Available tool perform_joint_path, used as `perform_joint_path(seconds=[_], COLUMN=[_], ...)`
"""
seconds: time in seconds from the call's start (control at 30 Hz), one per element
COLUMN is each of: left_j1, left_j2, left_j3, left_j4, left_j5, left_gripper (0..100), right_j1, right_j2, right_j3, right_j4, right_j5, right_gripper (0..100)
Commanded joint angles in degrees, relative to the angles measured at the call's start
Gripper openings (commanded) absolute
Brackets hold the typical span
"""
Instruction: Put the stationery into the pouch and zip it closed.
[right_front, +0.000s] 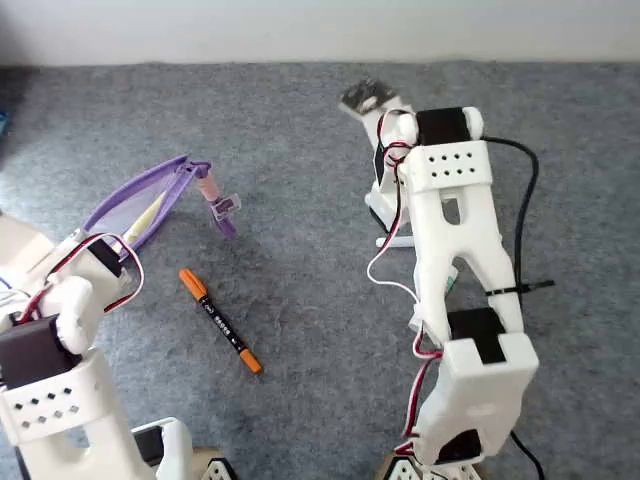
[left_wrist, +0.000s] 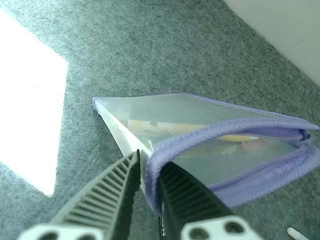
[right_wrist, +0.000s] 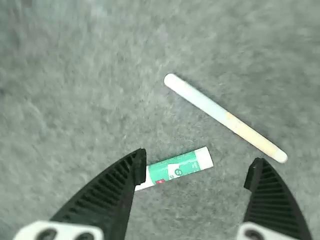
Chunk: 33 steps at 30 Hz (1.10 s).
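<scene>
Right arm (right_front: 460, 230) over green tube (right_wrist: 177, 169)

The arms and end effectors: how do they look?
Left arm and right arm: white shells, black motors, rows of small holes, red, white and black wires; the right adds a black cable. Left end effector and right end effector: black ribbed fingers on white bases.

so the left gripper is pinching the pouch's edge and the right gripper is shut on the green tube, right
Not quite. The right gripper is open, not shut on the green tube. The right wrist view shows the tube lying loose on the carpet below its spread fingers. The rest holds: the left gripper is pinching the pouch at its edge.
</scene>
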Motion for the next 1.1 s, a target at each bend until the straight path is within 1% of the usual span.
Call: perform_joint_path(seconds=[0.0,0.23,0.4,0.57,0.67,0.87,0.9,0.97,1.07], left_j1=[0.2,0.2,0.2,0.2,0.2,0.2,0.2,0.2,0.2], left_j2=[0.9,0.9,0.9,0.9,1.0,1.0,1.0,1.0,1.0], left_j3=[0.2,0.2,0.2,0.3,0.3,0.3,0.3,0.3,0.3], left_j4=[-1.3,-1.3,-1.3,-1.3,-1.3,-1.3,-1.3,-1.3,-1.3], left_j5=[0.7,0.7,0.7,0.7,0.7,0.7,0.7,0.7,0.7], left_gripper=[1,1,1,1,1,1,1,1,1], right_j1=[0.0,-0.7,0.6,0.2,0.0,0.2,0.2,0.2,0.2], right_j2=[2.7,12.3,14.9,15.8,17.7,23.1,23.8,25.1,26.1], right_j3=[-0.4,-0.5,-0.5,-0.5,-0.5,-0.5,-0.5,-0.5,-0.5], right_j4=[2.3,1.2,-6.9,-9.9,-11.8,-16.6,-17.0,-17.2,-17.3], right_j5=[4.8,9.9,11.1,12.4,14.5,14.6,14.6,14.6,14.7], right_gripper=[31.7,31.8,31.8,31.8,31.8,31.4,29.6,21.9,4.6])
